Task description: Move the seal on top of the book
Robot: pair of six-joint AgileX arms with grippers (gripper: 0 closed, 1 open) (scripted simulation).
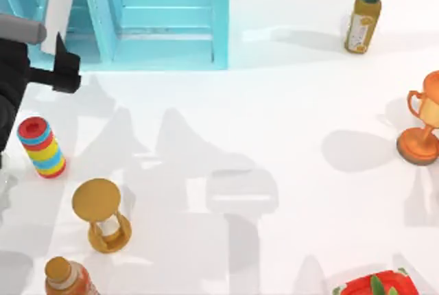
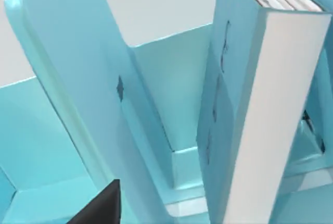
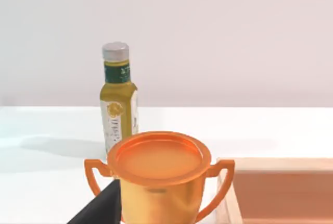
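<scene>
- The space out past the left claw (image 1: 65,72) is cramped, so there is little room to move.
- The shelf unit (image 1: 171,20) is just ahead of that claw, and its dividers leave only narrow slots.
- The book (image 2: 270,104) stands on end close before the left claw. Upright like this, it probably offers the seal a poor, thin top.
- A trophy (image 3: 158,177) crowds the right claw (image 3: 101,206), with a bottle (image 3: 118,99) beyond it.
- I cannot tell whether either claw is spread or pressed together.

A large turquoise shelf unit (image 1: 164,20) stands at the table's far left, a yellow-green bottle with a grey cap (image 1: 364,14) far right, an orange trophy cup (image 1: 424,120) right, and a golden hourglass (image 1: 103,214) beside a striped ring stack (image 1: 41,147) left.
</scene>
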